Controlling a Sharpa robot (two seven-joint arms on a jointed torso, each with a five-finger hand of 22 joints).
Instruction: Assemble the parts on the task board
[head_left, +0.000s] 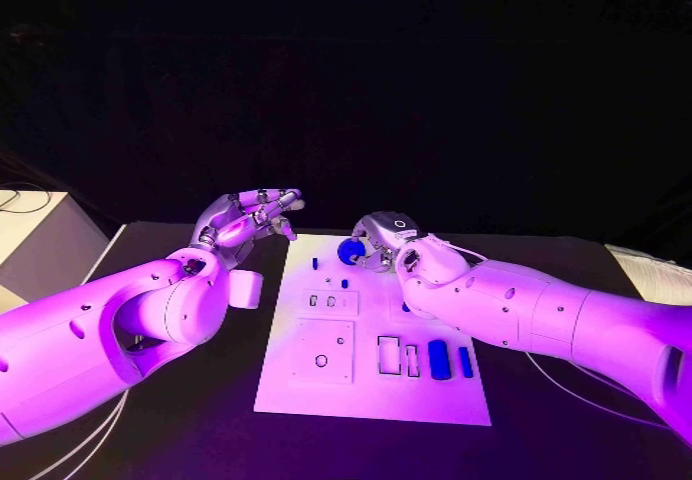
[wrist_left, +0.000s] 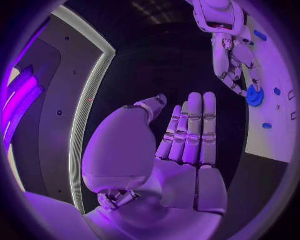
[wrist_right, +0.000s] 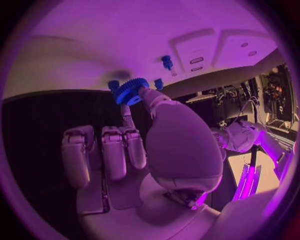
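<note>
The white task board (head_left: 372, 395) lies in the middle of the black table. At its far end my right hand (head_left: 389, 240) pinches a blue gear (head_left: 351, 251) between thumb and a finger; the right wrist view shows the gear (wrist_right: 130, 90) at the thumb tip, close to the board (wrist_right: 112, 35). I cannot tell whether the gear touches the board. My left hand (head_left: 254, 220) hangs open beside the board's far left corner, its fingers (wrist_left: 190, 130) straight and holding nothing. Two small blue pegs (head_left: 315, 263) (head_left: 345, 283) stand near the gear.
Two long blue parts (head_left: 438, 358) (head_left: 466, 362) lie in slots at the board's near right, beside several empty recesses (head_left: 322, 352). A white box (head_left: 36, 245) stands off the table's left side. Cables (head_left: 87, 440) trail along the near left.
</note>
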